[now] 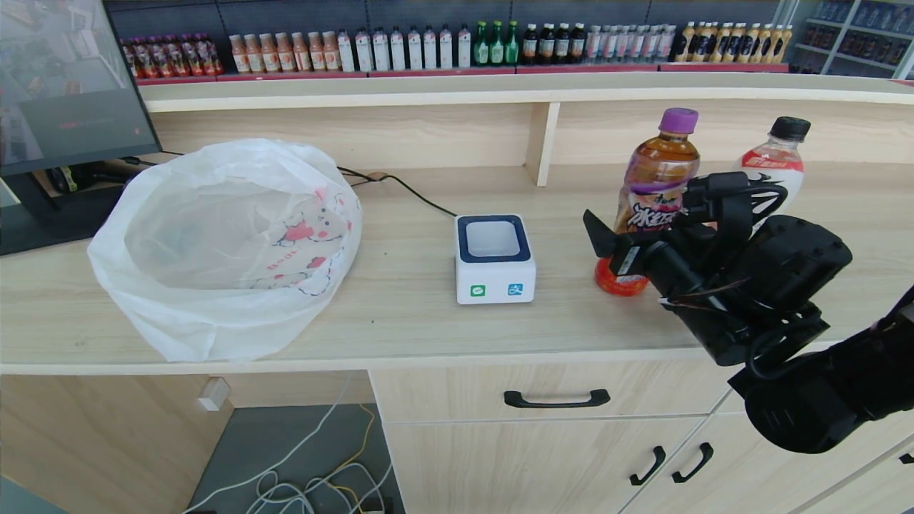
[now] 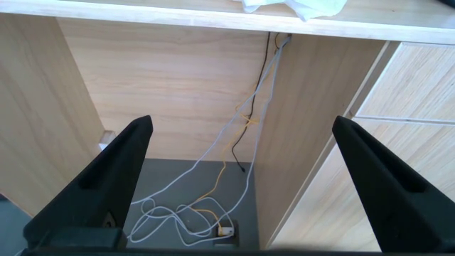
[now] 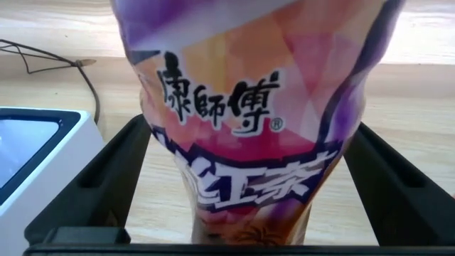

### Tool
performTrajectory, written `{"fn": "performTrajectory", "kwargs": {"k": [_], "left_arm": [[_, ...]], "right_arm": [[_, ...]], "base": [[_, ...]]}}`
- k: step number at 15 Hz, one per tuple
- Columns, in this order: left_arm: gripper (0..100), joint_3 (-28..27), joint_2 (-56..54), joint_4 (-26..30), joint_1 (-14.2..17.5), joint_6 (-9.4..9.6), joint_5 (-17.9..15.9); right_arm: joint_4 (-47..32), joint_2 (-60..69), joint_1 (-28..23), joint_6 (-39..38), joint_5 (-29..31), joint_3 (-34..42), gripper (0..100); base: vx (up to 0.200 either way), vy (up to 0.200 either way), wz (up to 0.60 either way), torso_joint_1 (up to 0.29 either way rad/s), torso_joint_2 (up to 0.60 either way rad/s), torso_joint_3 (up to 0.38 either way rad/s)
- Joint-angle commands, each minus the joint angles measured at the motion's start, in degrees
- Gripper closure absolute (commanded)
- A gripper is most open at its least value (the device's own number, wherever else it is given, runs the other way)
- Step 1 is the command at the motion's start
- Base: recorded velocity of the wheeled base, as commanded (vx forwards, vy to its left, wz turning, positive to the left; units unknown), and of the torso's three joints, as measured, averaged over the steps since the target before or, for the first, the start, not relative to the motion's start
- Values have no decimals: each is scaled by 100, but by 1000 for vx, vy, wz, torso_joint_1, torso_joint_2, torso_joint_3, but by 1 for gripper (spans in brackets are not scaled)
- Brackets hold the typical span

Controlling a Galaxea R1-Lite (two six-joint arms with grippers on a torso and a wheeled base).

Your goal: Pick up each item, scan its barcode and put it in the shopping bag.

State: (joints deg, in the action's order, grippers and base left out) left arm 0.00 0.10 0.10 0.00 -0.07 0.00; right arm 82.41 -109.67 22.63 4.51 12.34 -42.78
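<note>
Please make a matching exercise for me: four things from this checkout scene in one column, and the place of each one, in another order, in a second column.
Things
1. shopping bag
2. scanner
3. purple-capped bottle
4. black-capped bottle

Places
A. inside the open right hand
B. on the left part of the counter
C. farthest right on the counter
D. in the middle of the counter

Pairs: 1-B; 2-D; 3-A; 4-C

Bare counter point(image 1: 407, 314) between scanner point(image 1: 494, 258) and bag point(image 1: 178, 314); white bottle point(image 1: 778, 158) just beside tea bottle point(image 1: 657, 178); bag mouth open.
</note>
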Motion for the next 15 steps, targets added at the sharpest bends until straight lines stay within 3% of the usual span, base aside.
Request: {"fn": "performTrajectory", "kwargs": {"k": [1,6,7,15], "left_arm": [[0,0,-1,-1,0,-1,0],[0,0,-1,-1,9,7,0],[0,0,-1,-1,0,-1,0],[0,0,-1,-1,0,-1,0]], "right_arm": [[3,15,-4,-3,6,6,0],[3,51,5,-3,50,-38,0],[3,86,23,-3,50,-3,100],[30,209,31,-20,-3,6,100]], "base": [[0,0,0,0,0,0],[0,0,0,0,0,0],[0,0,0,0,0,0],[0,0,0,0,0,0]]}}
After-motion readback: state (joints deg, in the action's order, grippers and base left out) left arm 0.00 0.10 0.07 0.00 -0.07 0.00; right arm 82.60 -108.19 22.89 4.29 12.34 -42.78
